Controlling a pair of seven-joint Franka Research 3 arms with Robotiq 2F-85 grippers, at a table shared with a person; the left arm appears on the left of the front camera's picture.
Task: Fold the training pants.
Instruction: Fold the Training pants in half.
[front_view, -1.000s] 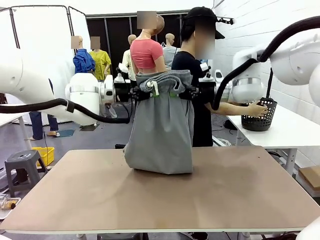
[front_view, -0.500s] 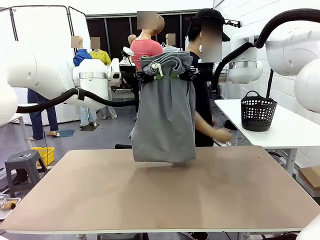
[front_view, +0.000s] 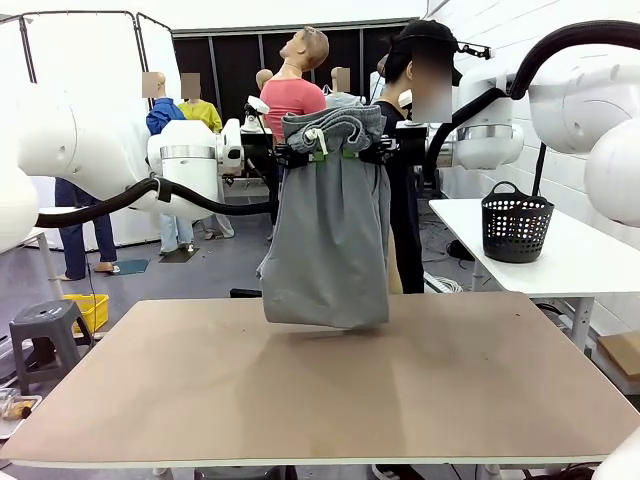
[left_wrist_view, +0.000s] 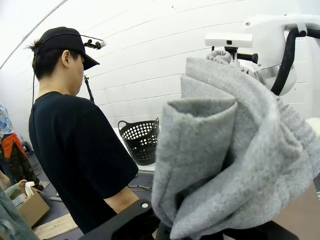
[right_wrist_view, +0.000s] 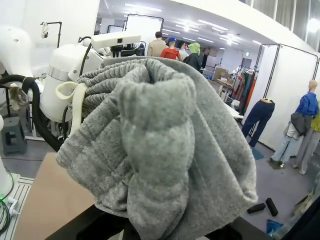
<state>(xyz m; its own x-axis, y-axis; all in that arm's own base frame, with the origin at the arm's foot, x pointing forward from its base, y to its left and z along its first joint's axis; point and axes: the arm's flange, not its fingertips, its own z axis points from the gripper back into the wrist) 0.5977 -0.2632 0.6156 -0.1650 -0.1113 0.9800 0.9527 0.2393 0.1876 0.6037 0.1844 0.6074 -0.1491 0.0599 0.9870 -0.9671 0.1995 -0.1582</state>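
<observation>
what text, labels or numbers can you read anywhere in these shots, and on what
None can be read.
training pants: plain grey cloth with a white drawstring, no print or tag in view.
black basket: no label in view.
table: bare brown top, no markings.
person's black shirt: no print on the side that shows.
</observation>
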